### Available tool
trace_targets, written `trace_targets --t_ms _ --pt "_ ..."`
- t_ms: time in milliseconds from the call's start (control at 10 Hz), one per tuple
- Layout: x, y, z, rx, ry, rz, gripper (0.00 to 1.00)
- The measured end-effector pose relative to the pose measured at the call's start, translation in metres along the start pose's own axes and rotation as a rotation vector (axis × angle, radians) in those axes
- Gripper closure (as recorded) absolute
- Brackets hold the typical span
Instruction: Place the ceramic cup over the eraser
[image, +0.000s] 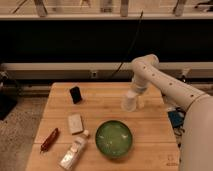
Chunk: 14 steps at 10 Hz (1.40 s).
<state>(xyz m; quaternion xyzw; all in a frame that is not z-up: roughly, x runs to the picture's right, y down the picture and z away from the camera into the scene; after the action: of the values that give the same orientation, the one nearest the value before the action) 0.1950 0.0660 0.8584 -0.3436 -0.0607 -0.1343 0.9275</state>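
Note:
The ceramic cup (128, 103) is small, white and tapered. It stands at the right middle of the wooden table (105, 107). My gripper (132, 96) is right at the cup's top, coming down from the white arm on the right, and it hides the cup's rim. The eraser (75, 94) is a small black upright block at the table's far left, well apart from the cup and the gripper.
A green bowl (114, 138) sits at the front middle. A whitish flat block (75, 123) lies left of it. A clear plastic bottle with a white cap (74, 150) lies at the front left, and a red object (49, 140) lies near the left edge.

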Motion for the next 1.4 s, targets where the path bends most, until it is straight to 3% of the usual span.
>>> trace_targets --t_ms 1400 --pt "-0.0035 -0.0004 0.0005 0.008 -0.009 -0.022 0.2"
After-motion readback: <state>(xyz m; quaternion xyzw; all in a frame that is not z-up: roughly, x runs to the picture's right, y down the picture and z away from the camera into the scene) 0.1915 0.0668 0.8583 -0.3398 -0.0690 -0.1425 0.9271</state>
